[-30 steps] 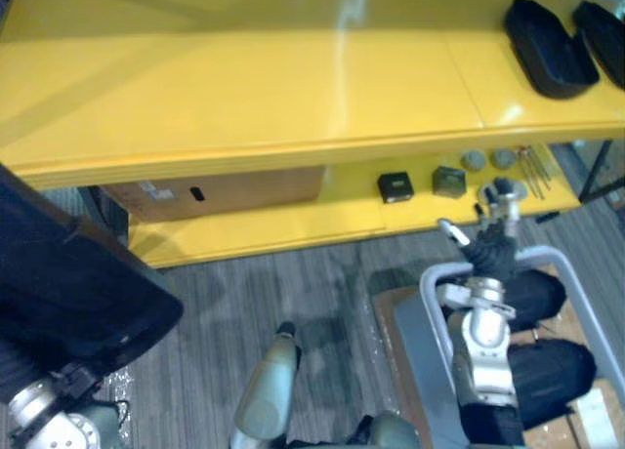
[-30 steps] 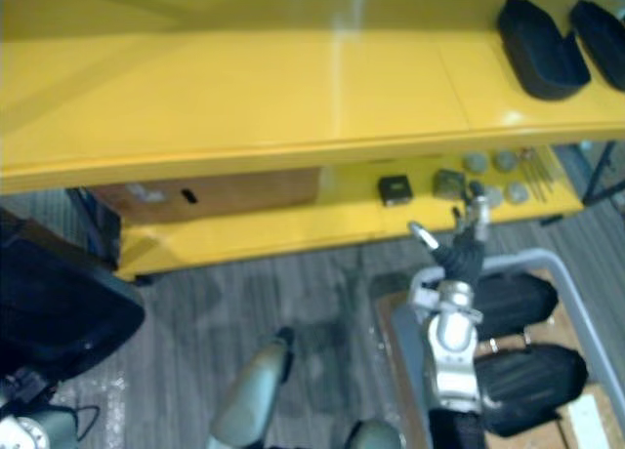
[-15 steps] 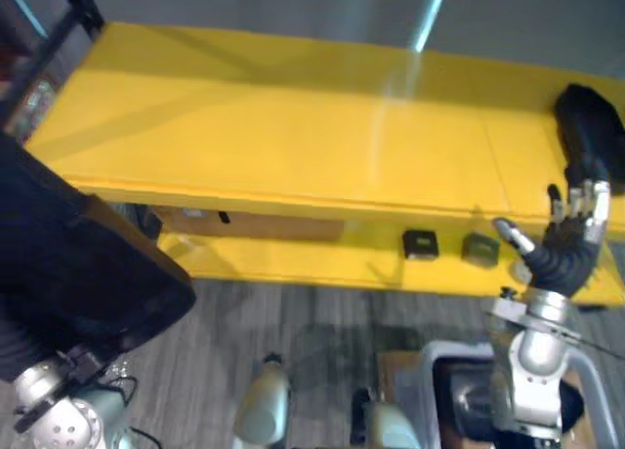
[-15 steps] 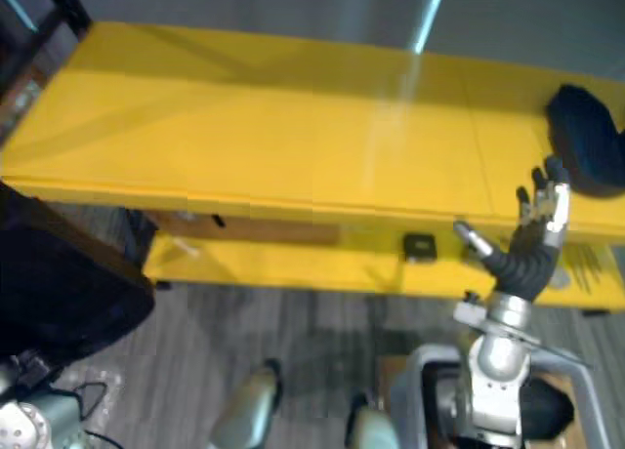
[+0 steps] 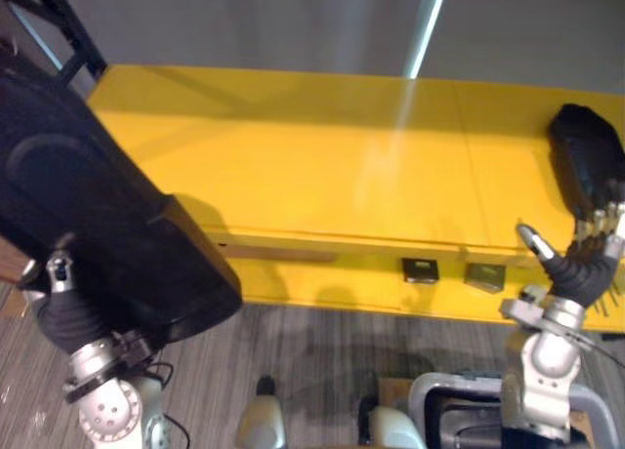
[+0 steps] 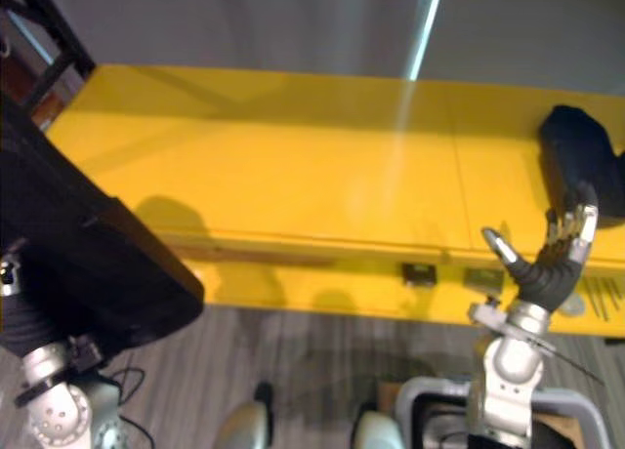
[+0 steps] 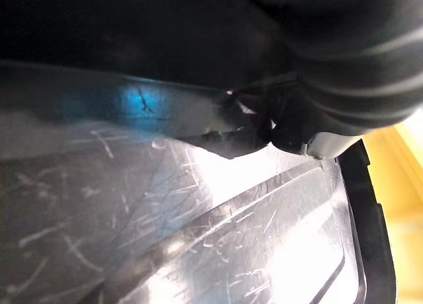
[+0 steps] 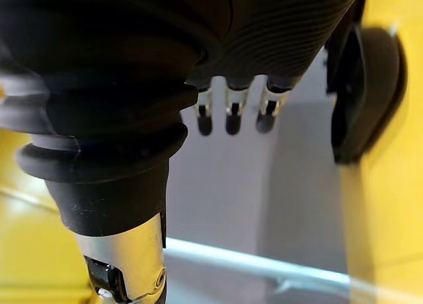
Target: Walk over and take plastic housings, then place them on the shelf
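A large black plastic housing [image 5: 98,205] is held up at the left, its far end over the left end of the yellow shelf [image 5: 342,176]. My left hand [image 5: 68,317] is beneath it; the housing's scratched inner face [image 7: 198,218] lies right against the hand's cover [image 7: 344,66]. Another black housing [image 5: 586,161] lies on the shelf at the far right. Just in front of it my right hand [image 6: 547,268] is raised at the shelf's front edge, open, fingers straight and holding nothing. The same housing [image 8: 367,86] appears past the right hand's fingertips [image 8: 228,122].
A lower yellow shelf [image 5: 332,285] carries two small dark boxes [image 5: 420,268] [image 5: 481,274] and thin metal rods at its right end. A grey plastic bin [image 5: 439,410] stands at the bottom right. A black rack post [image 5: 68,29] rises at the upper left.
The view has shifted as the camera moved. My left arm has lifted the big housing higher, over the shelf's left end. My right hand rose from by the bin to shelf height.
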